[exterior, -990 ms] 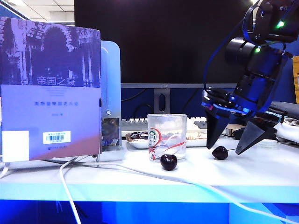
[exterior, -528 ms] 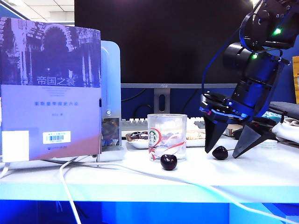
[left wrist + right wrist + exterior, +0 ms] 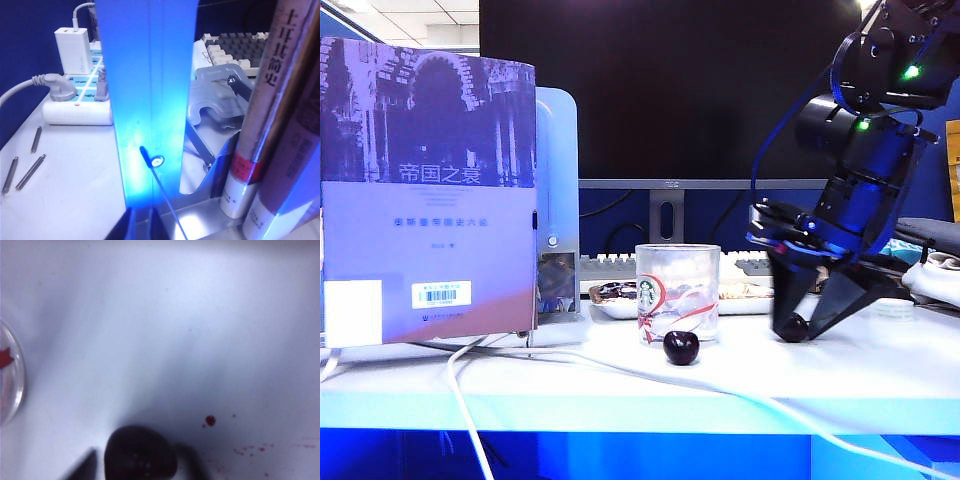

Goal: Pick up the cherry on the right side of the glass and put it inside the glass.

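From the exterior view I see the right gripper [image 3: 798, 328] down at the white table [image 3: 880, 385], to the right of the glass [image 3: 677, 292]. Its two dark fingers have narrowed around the cherry [image 3: 794, 327], which sits on the table between the tips; I cannot tell whether they press it yet. The clear glass with its green logo and red ribbon stands upright, apart from the gripper. A second dark cherry [image 3: 681, 347] lies just in front of the glass. A large book [image 3: 428, 190] stands at the left.

The left wrist view shows the left gripper [image 3: 140, 225] only as a dark edge, its opening unreadable, parked near a blue panel [image 3: 150, 100] beside a power strip [image 3: 75, 102].

In the right wrist view the cherry [image 3: 140, 453] fills the space between the fingertips [image 3: 82, 467], with the glass rim [image 3: 12, 375] at one side.

I judge this the grasping step. Next I need a gentle squeeze, a lift above the rim, and a move across over the glass.
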{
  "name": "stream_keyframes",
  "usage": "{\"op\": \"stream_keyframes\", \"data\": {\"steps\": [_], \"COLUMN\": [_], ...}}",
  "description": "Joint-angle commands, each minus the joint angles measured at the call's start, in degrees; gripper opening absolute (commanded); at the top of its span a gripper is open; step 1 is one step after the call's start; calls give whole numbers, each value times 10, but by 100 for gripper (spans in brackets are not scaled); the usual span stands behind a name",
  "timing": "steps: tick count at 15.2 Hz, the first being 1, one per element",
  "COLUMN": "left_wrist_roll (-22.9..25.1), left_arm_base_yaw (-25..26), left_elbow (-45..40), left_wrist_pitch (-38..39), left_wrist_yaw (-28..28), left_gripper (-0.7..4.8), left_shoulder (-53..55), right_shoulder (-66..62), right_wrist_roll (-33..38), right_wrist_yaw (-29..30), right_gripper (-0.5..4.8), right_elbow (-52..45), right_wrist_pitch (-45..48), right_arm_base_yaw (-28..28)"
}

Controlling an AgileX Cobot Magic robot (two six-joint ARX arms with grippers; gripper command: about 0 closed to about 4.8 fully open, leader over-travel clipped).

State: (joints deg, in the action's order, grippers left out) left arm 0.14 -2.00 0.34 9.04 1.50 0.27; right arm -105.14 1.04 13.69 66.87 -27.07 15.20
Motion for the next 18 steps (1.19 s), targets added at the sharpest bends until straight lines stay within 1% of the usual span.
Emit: {"op": "stream_keyframes", "data": {"steps": [1,4,8,12,13,14,17,18], "left_wrist_roll": [-2,-2,-2,-2,-2,-2,-2,-2], "left_arm_base_yaw": [0,0,0,0,0,0,0,0], "left_elbow": [0,0,0,0,0,0,0,0], "left_wrist_pitch": [7,7,7,7,7,7,7,7], "left_wrist_yaw": [-2,-2,-2,-2,-2,-2,-2,-2], "left_gripper": [53,53,53,53,53,53,53,53], "left_shoulder": [-2,-2,-2,-2,-2,-2,-2,-2], "right_shoulder": [0,2,2,9,15,30,74,81], "right_wrist_roll": [-1,0,-1,-2,-4,-5,3,5], "right_wrist_yaw": [10,19,19,20,30,51,157,201], "right_gripper": [157,158,158,158,158,158,158,158], "right_elbow": [1,3,77,158,163,165,165,165], "right_wrist_pitch": [2,14,-37,-119,-122,-122,-133,-133], "right_arm_base_yaw": [1,1,1,1,0,0,0,0]}}
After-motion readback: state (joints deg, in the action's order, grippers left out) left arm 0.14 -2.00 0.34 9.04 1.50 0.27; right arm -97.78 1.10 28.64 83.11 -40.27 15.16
